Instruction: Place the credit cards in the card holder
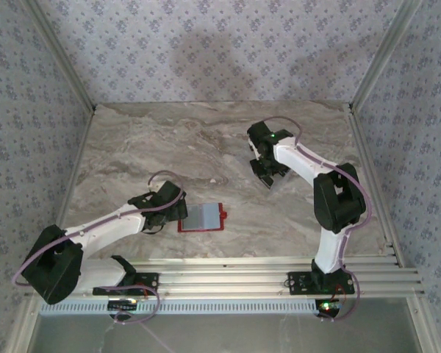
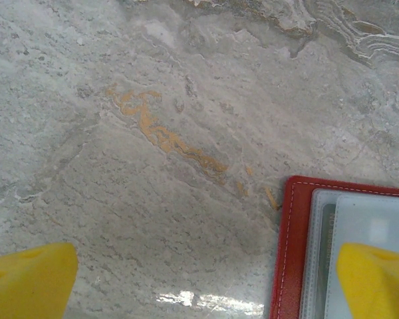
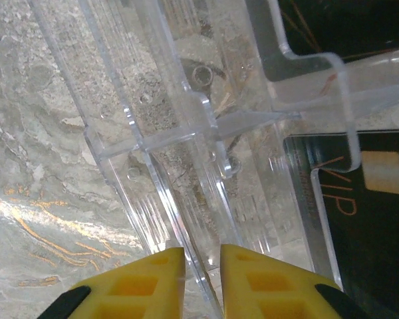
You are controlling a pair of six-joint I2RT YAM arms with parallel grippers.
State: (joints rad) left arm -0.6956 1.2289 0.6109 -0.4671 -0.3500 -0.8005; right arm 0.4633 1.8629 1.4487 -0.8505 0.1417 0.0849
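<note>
The black credit card [image 3: 359, 219] lay flat in a clear tray [image 3: 186, 133]. It looked thin, stiff and slippery, so pinch its edge. The right tool [image 3: 203, 282] was narrow at a tray wall, grip unclear. The left tool [image 2: 206, 286] stood wide by the red card holder [image 2: 287, 252].

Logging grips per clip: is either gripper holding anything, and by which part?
Left gripper open, holding nothing. Right gripper has its fingers astride a clear tray's divider wall; whether they grip it cannot be told.

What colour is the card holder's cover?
Red. The card holder shows best in the left wrist view, lying open on the marble table.
</note>
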